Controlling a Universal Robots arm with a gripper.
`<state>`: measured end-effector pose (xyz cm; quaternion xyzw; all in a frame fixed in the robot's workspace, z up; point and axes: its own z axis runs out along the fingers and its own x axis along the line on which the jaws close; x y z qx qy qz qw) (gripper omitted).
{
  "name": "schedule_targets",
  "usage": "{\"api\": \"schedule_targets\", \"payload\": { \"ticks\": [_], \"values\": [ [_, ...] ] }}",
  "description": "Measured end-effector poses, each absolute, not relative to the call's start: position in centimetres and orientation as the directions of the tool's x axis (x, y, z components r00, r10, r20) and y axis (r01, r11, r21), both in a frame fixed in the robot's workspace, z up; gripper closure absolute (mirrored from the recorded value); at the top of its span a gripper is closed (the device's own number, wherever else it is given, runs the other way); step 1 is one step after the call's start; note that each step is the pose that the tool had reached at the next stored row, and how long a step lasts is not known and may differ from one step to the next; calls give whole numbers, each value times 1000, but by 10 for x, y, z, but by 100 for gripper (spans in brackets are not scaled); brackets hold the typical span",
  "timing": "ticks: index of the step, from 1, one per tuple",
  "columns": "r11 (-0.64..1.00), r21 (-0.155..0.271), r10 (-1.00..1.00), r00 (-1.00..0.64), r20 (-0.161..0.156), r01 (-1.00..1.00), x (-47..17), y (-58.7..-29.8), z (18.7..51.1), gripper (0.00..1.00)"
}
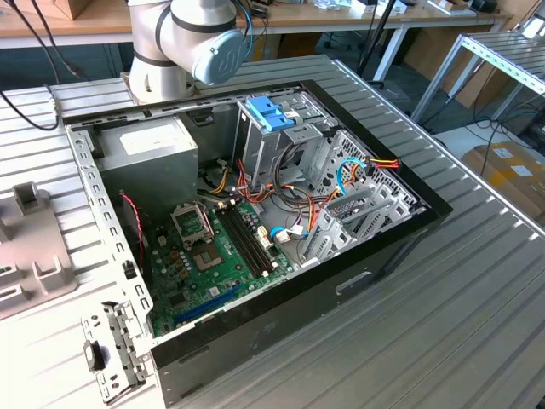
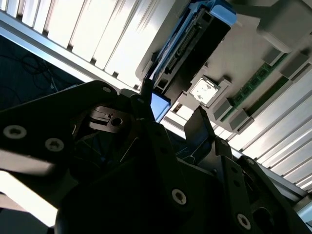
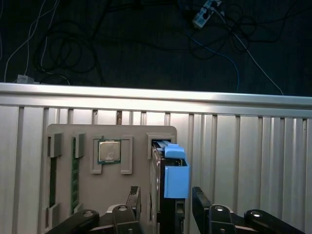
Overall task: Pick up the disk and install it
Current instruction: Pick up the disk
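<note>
Open computer case (image 1: 281,332), motherboard (image 1: 200,260) inside; grey tray (image 3: 112,183) with perhaps a processor (image 3: 109,151).

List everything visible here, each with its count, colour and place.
disk: one, dark with a blue carrier, standing on edge in a slot of the tray
tray: one, grey, on the ribbed metal table
processor chip: one, silver, in the tray beside the disk
memory sticks: two, green, in the tray's slots
computer case: one, black, open, on the table
power supply: one, grey, inside the case
motherboard: one, green, on the case floor
bracket: one, pale blue, on the drive cage
cardboard box: one, brown, at the exterior view's right
pincer: one, black, open, straddling the disk
arm: one, pale grey, at the table's far side
</note>
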<state>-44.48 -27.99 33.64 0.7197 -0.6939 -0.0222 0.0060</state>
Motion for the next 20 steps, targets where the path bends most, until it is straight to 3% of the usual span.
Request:
{"api": "schedule_targets", "payload": {
  "ticks": [20],
  "values": [
    [-37, 39, -999, 36, -24, -999, -445, -280, 328, 45]
  ]
}}
